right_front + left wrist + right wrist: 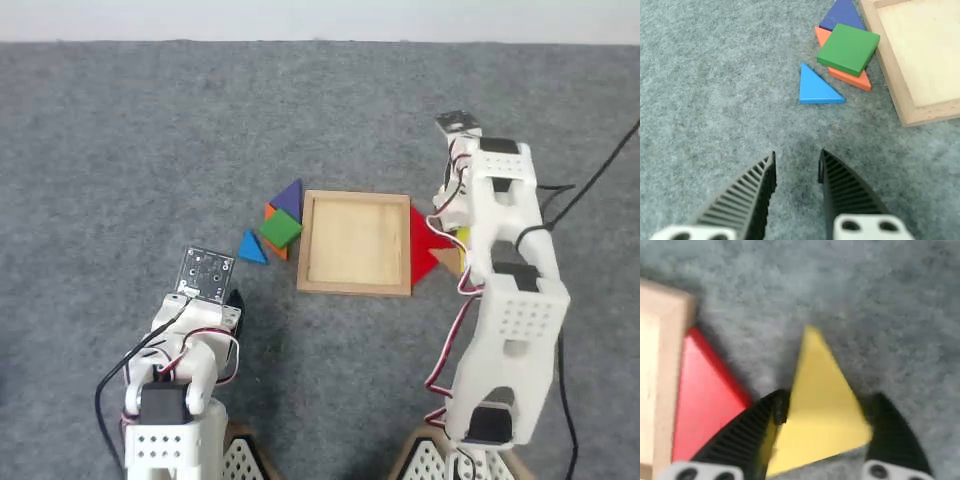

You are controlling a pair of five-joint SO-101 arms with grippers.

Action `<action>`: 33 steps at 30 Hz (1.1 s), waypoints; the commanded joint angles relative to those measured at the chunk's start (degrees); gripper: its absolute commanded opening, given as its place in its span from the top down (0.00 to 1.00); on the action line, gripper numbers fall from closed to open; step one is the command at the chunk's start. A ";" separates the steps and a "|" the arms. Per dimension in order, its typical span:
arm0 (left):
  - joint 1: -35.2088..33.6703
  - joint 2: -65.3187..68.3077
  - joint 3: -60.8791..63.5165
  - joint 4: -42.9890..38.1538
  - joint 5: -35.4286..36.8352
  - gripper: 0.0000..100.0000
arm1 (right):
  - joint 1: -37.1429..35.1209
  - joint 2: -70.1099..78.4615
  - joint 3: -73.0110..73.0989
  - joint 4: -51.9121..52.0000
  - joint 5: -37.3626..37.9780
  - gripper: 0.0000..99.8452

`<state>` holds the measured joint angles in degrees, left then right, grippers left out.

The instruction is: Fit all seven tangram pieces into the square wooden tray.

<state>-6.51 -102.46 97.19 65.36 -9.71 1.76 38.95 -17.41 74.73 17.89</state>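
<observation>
The square wooden tray (303, 245) lies mid-table with nothing in it. Off its left side lie a dark blue triangle (288, 197), a green square (280, 228) resting on an orange piece (274, 247), and a light blue triangle (251, 247). On the tray's other side lie a red triangle (423, 245) and a yellow triangle (822, 405). My right gripper (825, 407) is low over the yellow triangle, open, with one finger at each side of it. My left gripper (797, 160) hovers open over bare carpet, short of the light blue triangle (817, 87).
A tan piece (447, 260) peeks out by the red triangle, under the right arm. Grey carpet covers the whole table. The right arm hides part of the area to the right of the tray. The tray's corner (912, 107) lies near the green square (849, 48).
</observation>
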 commanded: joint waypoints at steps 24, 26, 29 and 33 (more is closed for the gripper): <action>-0.35 -0.97 -0.66 0.18 0.53 0.86 | 11.03 -33.27 15.65 8.40 -11.60 0.90; -0.35 -0.97 -0.66 0.18 0.53 0.86 | 10.15 -36.09 24.26 4.70 -12.92 0.88; -0.35 -0.97 -0.66 0.18 0.53 0.86 | 8.75 -37.14 35.25 -1.89 -19.87 0.86; -0.35 -0.97 -0.66 0.18 0.53 0.86 | 2.42 -37.14 42.29 -4.35 -23.74 0.86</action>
<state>-6.51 -102.46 97.19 65.36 -9.71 8.53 5.71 22.15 72.26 -3.56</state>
